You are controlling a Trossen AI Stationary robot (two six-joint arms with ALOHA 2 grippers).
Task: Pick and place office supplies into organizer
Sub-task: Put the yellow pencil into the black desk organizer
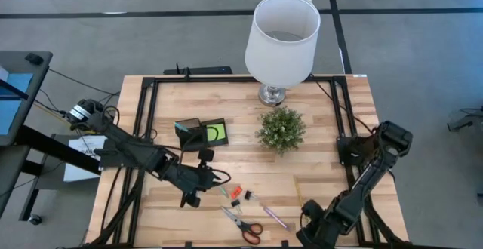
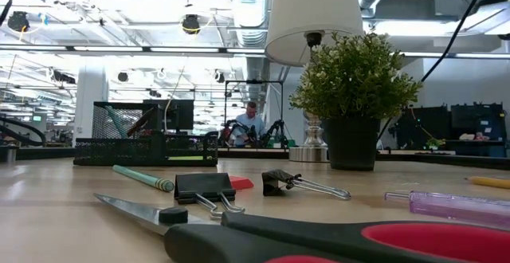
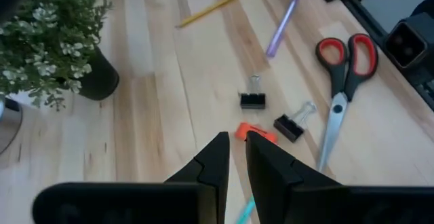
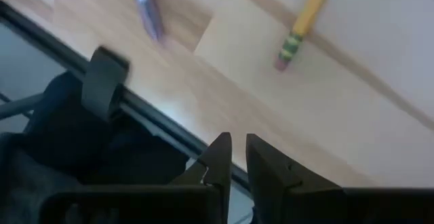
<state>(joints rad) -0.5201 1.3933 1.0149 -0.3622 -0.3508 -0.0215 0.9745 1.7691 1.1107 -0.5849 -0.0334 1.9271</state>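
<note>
The left arm is stretched low across the tabletop's left half; the left gripper (image 3: 232, 149), nearly closed and empty, is held above the orange clip (image 3: 255, 133). The right gripper (image 4: 234, 153), likewise nearly closed, is folded at the near right edge. The organizer (image 1: 202, 133) is seen mid-table.

Table (image 1: 317, 166) is pale wood planks, smooth matt. Scissors (image 3: 342, 81) have black plastic handles with red inner rings and metal blades. Organizer (image 2: 147, 147) is black mesh.
</note>
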